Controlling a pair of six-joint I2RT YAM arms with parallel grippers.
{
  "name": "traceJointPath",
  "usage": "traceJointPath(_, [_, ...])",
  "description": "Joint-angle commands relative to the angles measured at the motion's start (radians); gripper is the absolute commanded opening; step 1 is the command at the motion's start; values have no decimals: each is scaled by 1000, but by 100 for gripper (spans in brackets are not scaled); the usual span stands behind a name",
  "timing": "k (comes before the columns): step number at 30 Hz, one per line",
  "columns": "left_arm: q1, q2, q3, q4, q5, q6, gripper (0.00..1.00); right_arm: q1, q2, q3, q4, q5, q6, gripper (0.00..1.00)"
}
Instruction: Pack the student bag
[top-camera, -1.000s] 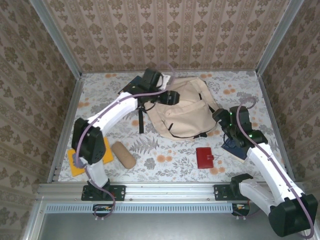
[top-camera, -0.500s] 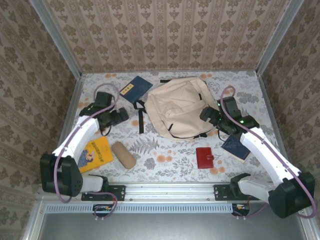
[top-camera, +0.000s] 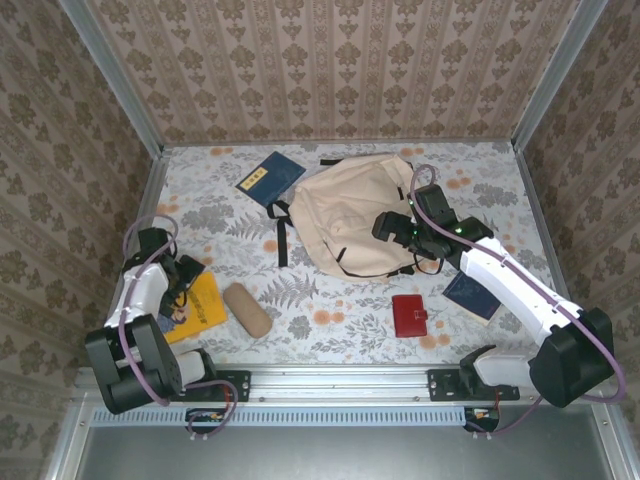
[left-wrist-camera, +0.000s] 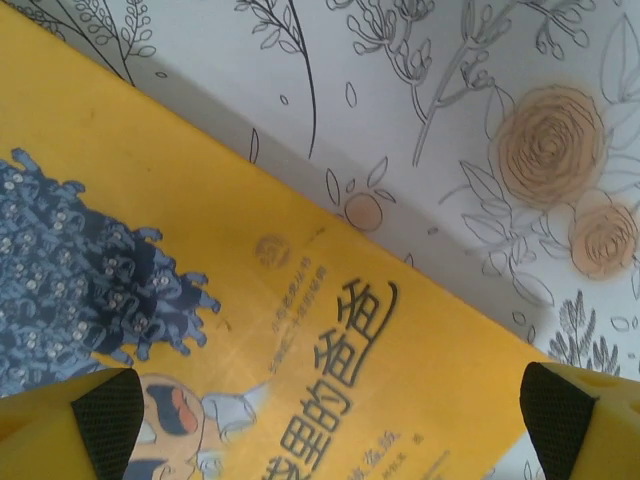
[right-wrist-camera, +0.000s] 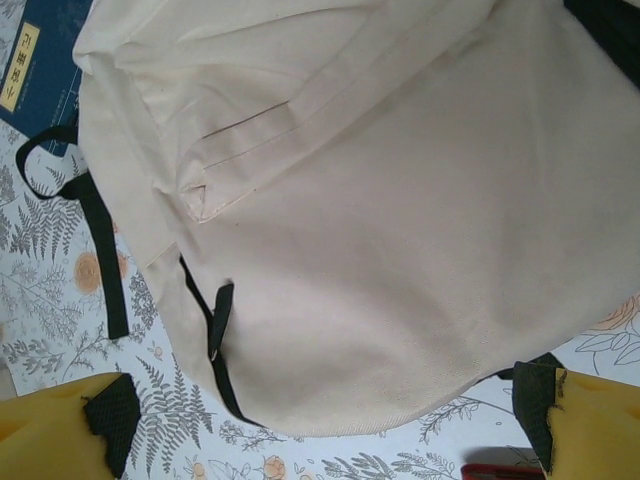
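Observation:
The student bag is a large cream backpack with black straps, lying flat at the middle back of the table. My right gripper hovers open over its right side. In the right wrist view the bag spreads between the fingertips, with a black strap between them. My left gripper hangs open over a yellow picture book at the near left. The left wrist view has that book's cover close under the wide-spread gripper, nothing held.
A blue book lies just left of the bag's top. A tan cylindrical pouch rests beside the yellow book. A red wallet and a dark blue notebook lie at the near right. Metal-framed walls close in the table.
The left arm swung from the bag's top back to the near left, over the yellow book. The right gripper moved left, onto the bag's right side. Both grippers opened fully.

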Motion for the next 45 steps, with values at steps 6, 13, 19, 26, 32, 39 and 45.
traceJointPath(6, [8,154,31,158,74,-5,100,9,3,30,2,-26,-8,99])
traceJointPath(13, [-133,333,158,211,143,62,99,9,-14,39,-14,-15,-6,99])
traceJointPath(19, [-293,533,346,209,238,136,97,10,-38,27,-25,-9,5,100])
traceJointPath(26, [-454,642,492,157,263,182,96,9,-84,9,-56,14,6,100])
traceJointPath(32, [-542,598,455,143,279,169,95,9,-101,-2,-59,18,8,100])
traceJointPath(39, [-537,469,489,52,284,209,95,73,-4,78,-34,-6,-36,95])
traceJointPath(45, [-425,337,409,71,310,131,89,235,237,250,24,5,-132,87])
